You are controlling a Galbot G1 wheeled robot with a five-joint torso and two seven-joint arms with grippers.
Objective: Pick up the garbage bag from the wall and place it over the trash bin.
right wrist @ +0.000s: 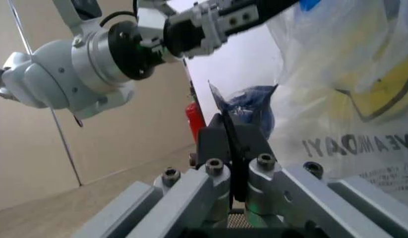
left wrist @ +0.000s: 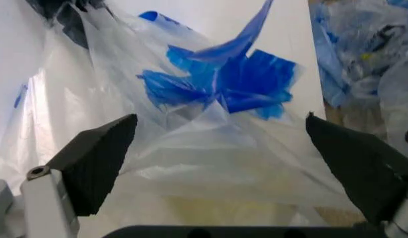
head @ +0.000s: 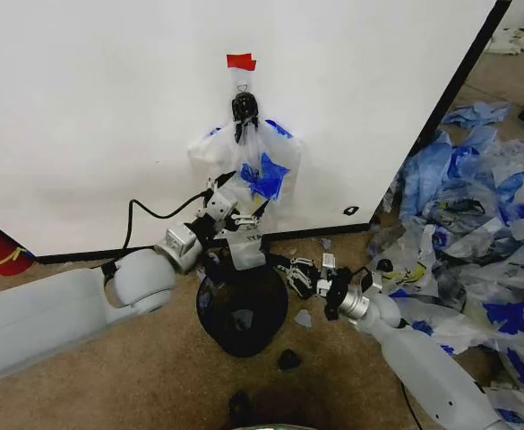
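— Right claw (head: 304,274) first: where is it?
— Low beside the trash bin (head: 242,312), its fingers (right wrist: 225,141) pressed together on a thin dark-edged flap of plastic; whether that flap belongs to the garbage bag (head: 248,175), I cannot tell.
— And the left claw (head: 241,215)?
— Raised above the bin at the bag's lower part, fingers (left wrist: 98,158) spread wide with the film between them, not pinched.
— Where is the bag itself?
— Hanging on the white wall (head: 91,107) from a black clip (head: 244,107) under red tape (head: 241,61), its blue print bunched mid-bag.
— Farther off?
— A heap of blue-and-clear bags (head: 476,233) lies on the carpet to the right.
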